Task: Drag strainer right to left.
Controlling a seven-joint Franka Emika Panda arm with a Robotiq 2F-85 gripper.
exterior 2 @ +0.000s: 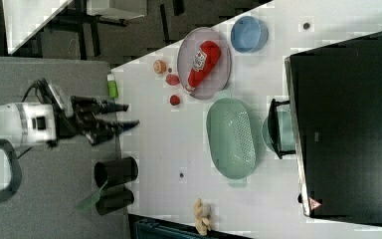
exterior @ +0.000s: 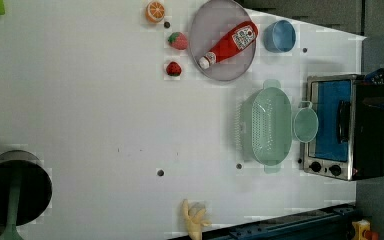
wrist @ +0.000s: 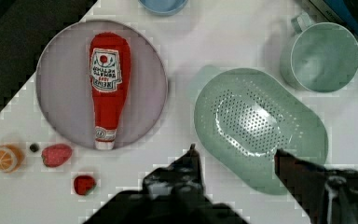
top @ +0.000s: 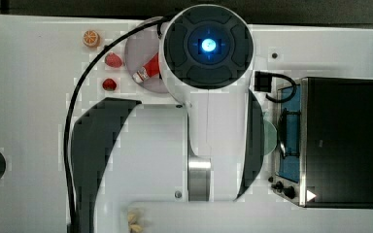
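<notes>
The strainer is a pale sage-green oblong colander with rows of small holes. It rests on the white table beside the toaster oven, and its perforated floor is plain in the wrist view. In the right view the strainer lies far to the right of my gripper, which hangs well clear of it. The gripper is open, its dark fingertips spread apart with nothing held. Seen from the wrist, the strainer's near rim lies below, between them.
A mint-green cup stands between strainer and toaster oven. A grey plate carries a red ketchup bottle; a blue bowl, two strawberries, an orange slice lie nearby. A black cup stands at the left view's lower left.
</notes>
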